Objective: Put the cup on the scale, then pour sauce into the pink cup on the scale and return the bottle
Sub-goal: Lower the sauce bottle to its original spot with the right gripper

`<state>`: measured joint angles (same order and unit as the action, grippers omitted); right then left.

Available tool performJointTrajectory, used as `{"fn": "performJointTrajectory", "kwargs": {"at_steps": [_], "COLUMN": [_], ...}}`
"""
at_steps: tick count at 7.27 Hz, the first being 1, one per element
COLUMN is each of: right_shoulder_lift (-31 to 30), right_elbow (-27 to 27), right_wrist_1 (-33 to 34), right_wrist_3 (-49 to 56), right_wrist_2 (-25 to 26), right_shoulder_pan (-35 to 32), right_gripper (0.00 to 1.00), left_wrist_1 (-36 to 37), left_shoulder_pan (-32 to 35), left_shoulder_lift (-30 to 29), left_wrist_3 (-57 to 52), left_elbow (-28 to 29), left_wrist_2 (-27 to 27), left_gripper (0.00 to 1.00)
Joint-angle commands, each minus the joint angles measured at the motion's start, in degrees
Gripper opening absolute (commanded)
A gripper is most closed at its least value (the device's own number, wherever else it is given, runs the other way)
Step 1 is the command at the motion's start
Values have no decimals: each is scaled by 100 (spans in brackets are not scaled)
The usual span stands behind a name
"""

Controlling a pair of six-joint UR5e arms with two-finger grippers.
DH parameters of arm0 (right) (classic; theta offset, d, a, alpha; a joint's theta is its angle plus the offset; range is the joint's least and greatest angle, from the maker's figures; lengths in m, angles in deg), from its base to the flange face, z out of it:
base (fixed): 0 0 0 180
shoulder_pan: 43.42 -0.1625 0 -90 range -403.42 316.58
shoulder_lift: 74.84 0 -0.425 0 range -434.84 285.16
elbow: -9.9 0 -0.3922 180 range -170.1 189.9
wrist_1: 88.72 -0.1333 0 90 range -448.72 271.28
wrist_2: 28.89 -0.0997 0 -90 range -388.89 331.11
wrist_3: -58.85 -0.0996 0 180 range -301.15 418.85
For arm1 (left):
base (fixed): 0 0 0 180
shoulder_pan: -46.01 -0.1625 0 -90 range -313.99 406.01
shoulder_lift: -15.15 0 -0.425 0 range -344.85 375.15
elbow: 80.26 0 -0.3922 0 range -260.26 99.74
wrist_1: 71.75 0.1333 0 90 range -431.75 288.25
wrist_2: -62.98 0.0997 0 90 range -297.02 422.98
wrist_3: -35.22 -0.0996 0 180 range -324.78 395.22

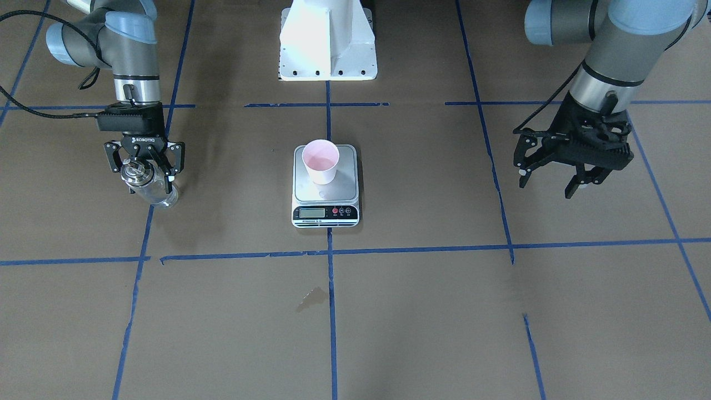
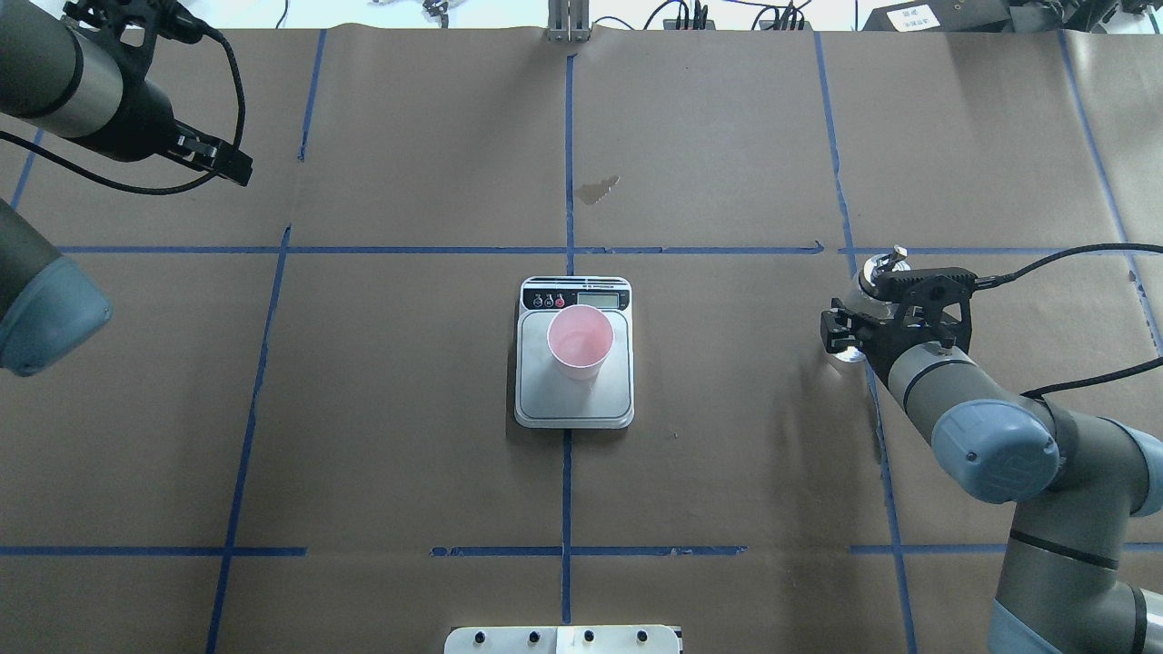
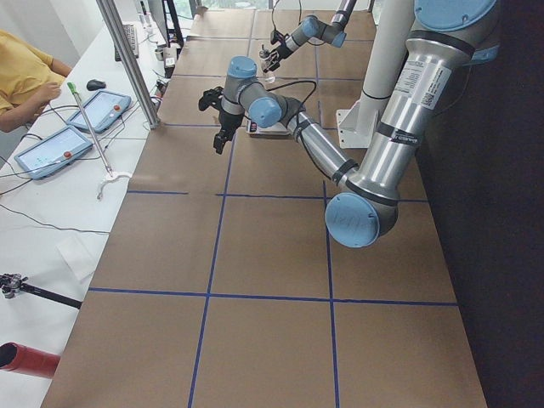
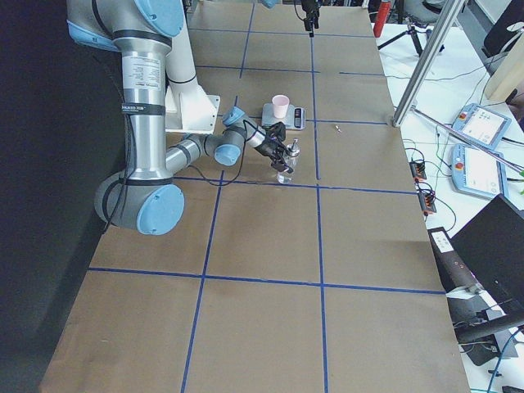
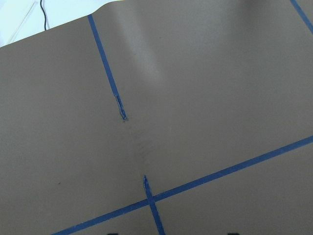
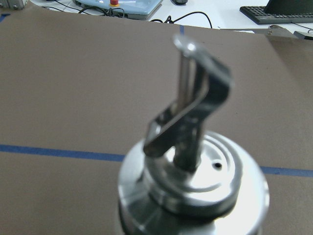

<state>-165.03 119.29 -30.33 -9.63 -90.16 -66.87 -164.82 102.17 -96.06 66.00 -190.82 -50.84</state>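
The pale pink cup (image 1: 320, 161) stands upright on the steel platform of the scale (image 1: 344, 191), also in the overhead view: cup (image 2: 580, 341), scale (image 2: 545, 395). My right gripper (image 1: 145, 169) is closed around the clear bottle (image 1: 150, 186) just under its silver collar, well to the scale's side and roughly upright. I cannot tell whether its base touches the table. The right wrist view shows the collar and spout (image 6: 195, 181) close up. My left gripper (image 1: 547, 189) is open and empty, raised on the other side of the scale.
The white robot base (image 1: 328, 39) stands behind the scale. A small dark stain (image 1: 312, 297) marks the brown paper in front of the scale. Blue tape lines cross the table. An operator's desk with tablets (image 3: 59, 144) lies beyond the table's long edge opposite the robot base.
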Motion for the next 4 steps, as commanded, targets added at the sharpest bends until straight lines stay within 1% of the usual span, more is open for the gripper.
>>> {"fn": "performJointTrajectory", "kwargs": {"at_steps": [1, 2, 4], "right_shoulder_lift": [-7, -25, -86], "right_elbow": [-14, -14, 4], "right_wrist_1": [-3, -20, -56], "right_wrist_3": [-7, -8, 1], "right_wrist_2": [27, 27, 45], "right_shoulder_pan": [34, 34, 69], "right_gripper": [97, 100, 100], "left_wrist_1": [0, 0, 0], "left_shoulder_pan": [0, 0, 0], "left_shoulder_lift": [2, 2, 2], "left_wrist_3": [7, 15, 15], "left_elbow": [-9, -9, 0], "left_wrist_2": [-9, 0, 0], "left_gripper": [80, 80, 80]}}
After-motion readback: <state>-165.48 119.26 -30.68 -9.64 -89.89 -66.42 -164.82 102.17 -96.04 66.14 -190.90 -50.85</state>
